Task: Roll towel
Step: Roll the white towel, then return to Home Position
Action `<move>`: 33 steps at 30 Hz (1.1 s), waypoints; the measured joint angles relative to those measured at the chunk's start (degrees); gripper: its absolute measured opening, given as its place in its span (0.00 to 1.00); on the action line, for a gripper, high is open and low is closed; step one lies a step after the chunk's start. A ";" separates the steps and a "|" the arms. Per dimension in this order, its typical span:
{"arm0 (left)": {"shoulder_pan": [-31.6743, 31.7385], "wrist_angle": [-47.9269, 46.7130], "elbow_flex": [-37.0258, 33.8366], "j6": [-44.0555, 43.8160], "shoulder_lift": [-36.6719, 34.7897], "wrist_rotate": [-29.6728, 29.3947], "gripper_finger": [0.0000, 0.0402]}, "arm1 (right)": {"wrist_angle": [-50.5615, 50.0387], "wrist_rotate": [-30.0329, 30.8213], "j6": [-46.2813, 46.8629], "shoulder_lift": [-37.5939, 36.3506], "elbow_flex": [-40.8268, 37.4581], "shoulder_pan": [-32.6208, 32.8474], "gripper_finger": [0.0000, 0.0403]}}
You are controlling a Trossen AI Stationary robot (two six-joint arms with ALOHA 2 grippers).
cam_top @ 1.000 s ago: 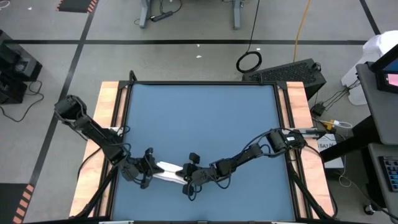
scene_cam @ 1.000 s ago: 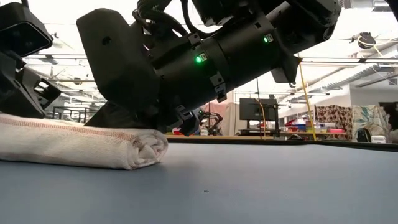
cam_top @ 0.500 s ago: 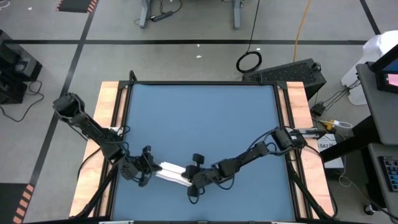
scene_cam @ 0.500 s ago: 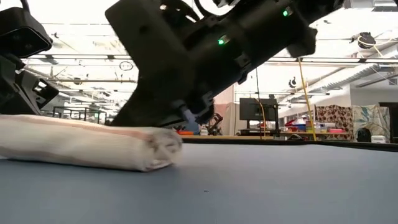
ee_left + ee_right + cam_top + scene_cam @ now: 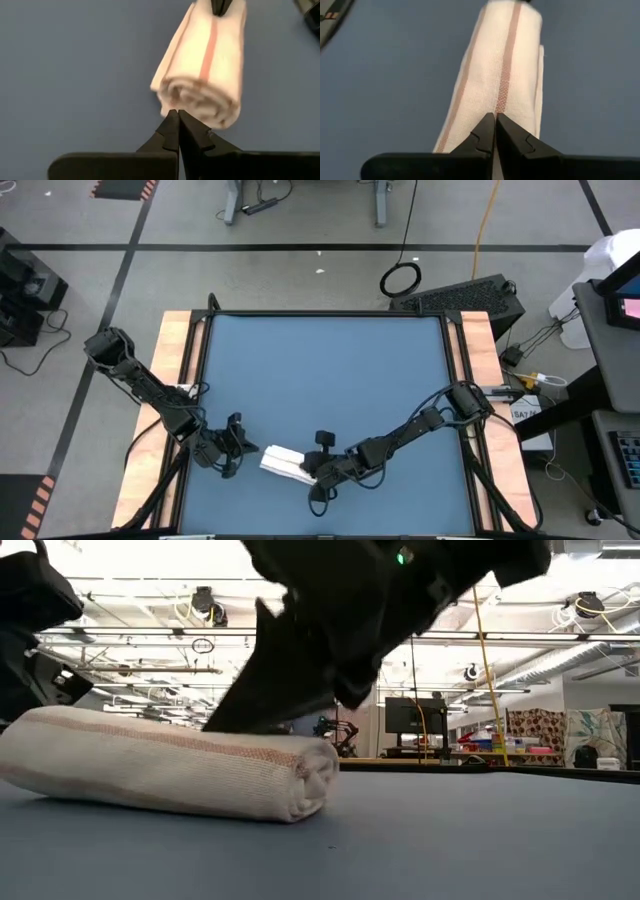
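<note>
The towel (image 5: 285,462) lies rolled into a short white roll with a reddish stripe, near the table's front edge; it also shows as a roll (image 5: 170,772) lying lengthwise on the blue top. My left gripper (image 5: 246,448) is shut, its tips (image 5: 177,114) at the roll's spiral left end (image 5: 200,97). My right gripper (image 5: 312,472) is shut over the roll's right part, its tips (image 5: 495,116) pointing along the roll's top (image 5: 502,70). In the low view the right arm's dark bulk (image 5: 330,630) rises behind the roll. My left gripper stands with shut tips right at the roll's left end (image 5: 172,100); I cannot tell whether it touches. My right gripper slants down over the roll's top near its right end (image 5: 500,102), fingers along the roll; whether the tips touch the cloth cannot be told.
Bare blue tabletop (image 5: 330,380) stretches from the roll to the far edge. Wooden strips (image 5: 180,350) run along the table's left and right sides. Cables trail from both arms beside the roll.
The towel roll has rolled toward the table's near edge and a little to the right, and looks rounder and tighter. My right gripper has risen and tipped. Both grippers have stayed shut.
</note>
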 joint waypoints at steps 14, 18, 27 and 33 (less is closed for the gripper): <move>0.01 4.67 0.09 5.79 -6.15 -1.94 0.01 | -8.21 0.72 -2.52 -7.40 0.13 1.44 0.03; 0.44 12.97 0.11 12.53 -7.23 -2.66 0.01 | -14.72 0.75 -2.91 -10.44 0.17 3.25 0.03; 5.38 28.71 1.29 33.44 -7.21 -3.91 0.01 | -29.15 1.10 -9.85 -19.34 0.26 6.72 0.03; 12.14 28.42 1.40 29.97 -6.11 -1.88 0.01 | -30.73 4.30 -11.23 -24.55 -4.96 8.33 0.03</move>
